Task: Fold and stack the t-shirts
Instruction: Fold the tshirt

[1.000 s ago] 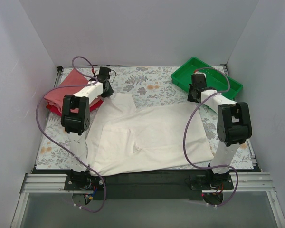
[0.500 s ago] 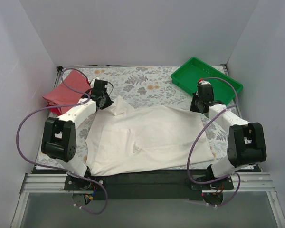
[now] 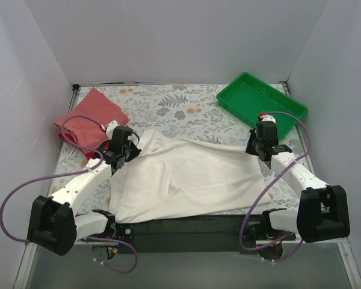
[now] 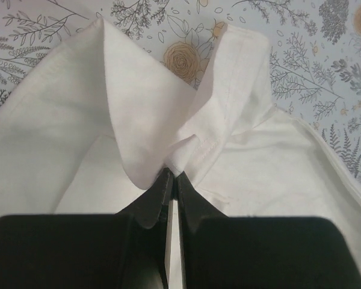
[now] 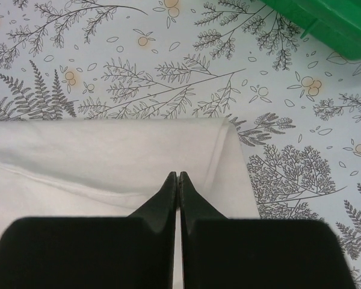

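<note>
my left gripper (image 4: 171,176) — pinched tight on the cream t-shirt (image 3: 192,180), at its bunched far-left fold | my right gripper (image 5: 178,176) clamped on its far-right corner | shirt lay spread across the surface (image 3: 180,102), beside the folded pink tee (image 3: 90,111) | two holds — I judged, to fold the edge evenly

Green tray (image 5: 325,21) cut by right wrist view's corner; red tee (image 3: 68,139) mostly under pink tee (image 3: 90,111).

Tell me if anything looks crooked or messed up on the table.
The cream t-shirt lies skewed, with a crease near its middle, and its far-left corner is bunched up where the left tool pinches it. The green tray sits at an angle.
</note>
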Controlling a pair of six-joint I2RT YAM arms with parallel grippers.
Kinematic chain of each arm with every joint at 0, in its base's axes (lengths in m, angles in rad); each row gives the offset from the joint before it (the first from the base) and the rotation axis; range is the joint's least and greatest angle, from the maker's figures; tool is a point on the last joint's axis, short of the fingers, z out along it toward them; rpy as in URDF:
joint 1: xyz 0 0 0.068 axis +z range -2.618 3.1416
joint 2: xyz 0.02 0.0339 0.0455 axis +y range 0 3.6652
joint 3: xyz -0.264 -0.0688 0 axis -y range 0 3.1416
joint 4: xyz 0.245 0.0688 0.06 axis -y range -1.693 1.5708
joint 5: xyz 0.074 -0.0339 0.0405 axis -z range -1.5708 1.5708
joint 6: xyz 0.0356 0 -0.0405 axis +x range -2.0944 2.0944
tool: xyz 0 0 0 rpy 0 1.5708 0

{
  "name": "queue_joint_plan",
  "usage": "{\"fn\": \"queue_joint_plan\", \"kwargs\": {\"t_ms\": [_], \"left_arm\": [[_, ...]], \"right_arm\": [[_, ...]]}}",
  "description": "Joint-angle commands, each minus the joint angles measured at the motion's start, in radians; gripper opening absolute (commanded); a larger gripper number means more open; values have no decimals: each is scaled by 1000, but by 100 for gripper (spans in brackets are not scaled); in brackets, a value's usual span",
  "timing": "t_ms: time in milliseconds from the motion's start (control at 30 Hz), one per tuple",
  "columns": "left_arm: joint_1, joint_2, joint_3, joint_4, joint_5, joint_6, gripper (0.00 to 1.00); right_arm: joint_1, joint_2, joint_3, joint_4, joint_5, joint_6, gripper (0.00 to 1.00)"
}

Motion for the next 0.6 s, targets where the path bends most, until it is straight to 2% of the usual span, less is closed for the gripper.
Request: {"fn": "queue_joint_plan", "kwargs": {"t_ms": [0, 233, 567], "left_arm": [[-9, -112, -31, -35, -69, -96, 0], [-16, -272, -54, -213, -159, -252, 0], [-17, -367, -100, -339, -184, -377, 0]], "right_arm": [[-3, -50, -13, -1, 43, 18, 1], [-4, -118, -4, -70, 105, 28, 1], [-7, -188, -6, -141, 133, 29, 1]]}}
